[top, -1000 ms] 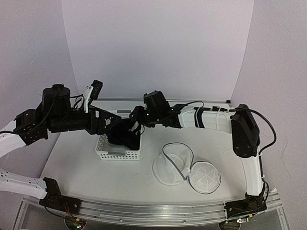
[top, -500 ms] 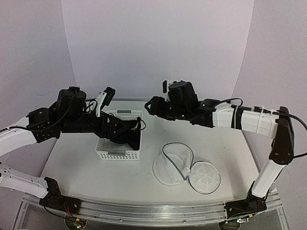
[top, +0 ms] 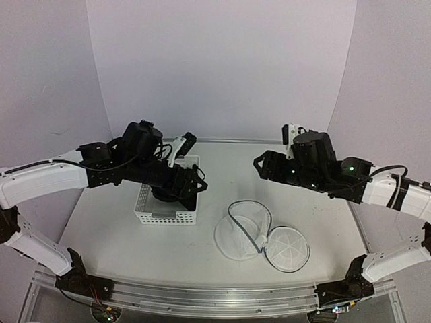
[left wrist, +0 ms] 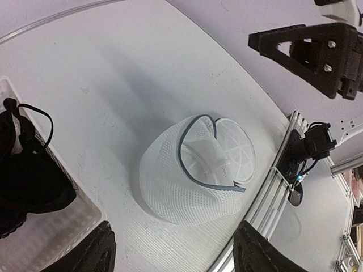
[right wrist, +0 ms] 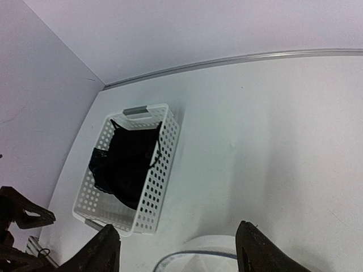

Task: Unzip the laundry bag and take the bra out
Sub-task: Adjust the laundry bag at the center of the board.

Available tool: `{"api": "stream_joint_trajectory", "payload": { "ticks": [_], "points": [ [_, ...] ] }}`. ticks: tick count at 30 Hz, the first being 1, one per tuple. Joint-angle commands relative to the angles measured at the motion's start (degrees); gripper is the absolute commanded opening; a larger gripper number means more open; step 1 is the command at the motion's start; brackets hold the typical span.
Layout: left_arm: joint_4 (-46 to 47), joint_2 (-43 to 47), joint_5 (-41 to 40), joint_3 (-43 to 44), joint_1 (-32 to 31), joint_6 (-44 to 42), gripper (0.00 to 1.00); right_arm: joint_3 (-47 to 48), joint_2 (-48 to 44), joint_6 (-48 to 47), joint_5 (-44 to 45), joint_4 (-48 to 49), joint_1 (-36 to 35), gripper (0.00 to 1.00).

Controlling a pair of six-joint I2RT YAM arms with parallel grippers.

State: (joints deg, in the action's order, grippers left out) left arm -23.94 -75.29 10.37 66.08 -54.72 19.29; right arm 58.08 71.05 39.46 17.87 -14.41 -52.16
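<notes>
Since the bra now lies outside the mesh pouch, the job looks all but finished as far as these views show. On the white table [top: 108,235], the two arms hang above the surface, left over the far left part and right over the far right part. Below the left arm sits the white perforated basket [top: 165,217], and near the front middle of the table, well apart from the basket, lies the laundry bag [top: 241,237]. Its dark zip rim stands gaping, and its round end flap [top: 288,249] is folded out flat beside it, attached at one edge. Nothing dark shows through the mesh, so the bag reads as unzipped and empty. The bra [right wrist: 127,164] sits heaped inside the basket, one thin strap looping up near the rim. What is left, by my judgement, is only for the arms to draw clear. The left gripper [left wrist: 177,252] hovers just over the basket's near right corner with its fingers [left wrist: 96,252] spread wide, nothing between them and touching nothing. The right gripper [right wrist: 178,249] is high and away from both basket and bag, its fingers [right wrist: 258,249] likewise wide apart and empty.
</notes>
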Motion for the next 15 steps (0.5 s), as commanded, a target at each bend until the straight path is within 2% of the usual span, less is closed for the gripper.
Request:
{"api": "stream_joint_trajectory", "payload": {
  "ticks": [1, 6, 15],
  "points": [
    [2.58, -5.32, 4.80, 5.51, -0.43, -0.74, 0.72, -4.42, -6.09, 0.65, 2.69, -10.46, 0.17, 0.73],
    [2.87, -11.24, 6.17, 8.92, -0.98, -0.04, 0.73, -10.68, -13.22, 5.17, 0.44, -21.12, 0.32, 0.75],
    [2.85, -24.92, 11.08, 17.41, -2.03, 1.81, 0.73, -19.96, -25.32, 16.53, -2.22, -32.42, 0.66, 0.82]
  ]
}}
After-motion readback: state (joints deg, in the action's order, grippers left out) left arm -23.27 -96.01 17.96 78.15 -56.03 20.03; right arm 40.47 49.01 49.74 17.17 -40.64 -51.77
